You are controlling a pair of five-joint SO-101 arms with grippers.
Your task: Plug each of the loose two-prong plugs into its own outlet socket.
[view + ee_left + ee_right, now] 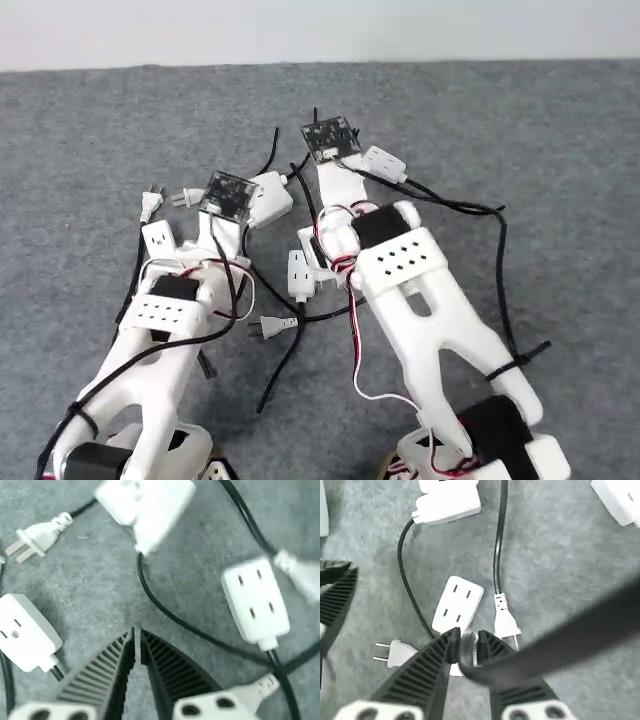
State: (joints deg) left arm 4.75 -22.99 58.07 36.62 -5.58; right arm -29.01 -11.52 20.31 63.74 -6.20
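Setting: a grey carpet-like surface [560, 150] lay strewn with white outlet blocks, white plugs and black cords. From where I stood, every plug I could see was unplugged.
Left end effector: the left end effector [136, 637] hung low over a bare patch, its fingers pressed together on nothing. It sat between a white single-socket outlet block [26, 630] and a white two-socket outlet block [255, 602].
Right end effector: the right end effector [467, 639] stood over the tail end of the two-socket block. Its fingers were drawn in on what looked to be a thick black cord [560, 630] running off to one side. Exactly what sat in the pinch was hard to make out.
Plugs: a white two-prong plug [36, 537] lay loose beyond the single-socket block. A second white plug [394, 652] lay just beside the right fingertips. A third white plug [506, 622] lay beside the two-socket block, its prongs clear of the slots.
Step in hand: I judged it an early one, with a cord being gathered or a block steadied and no plug yet mated.
Next move: the empty left end effector would probably have to open and take a plug by its body. It would then need to square the prongs to a pair of slots and press straight in. The block would want holding, or it would likely slide away.
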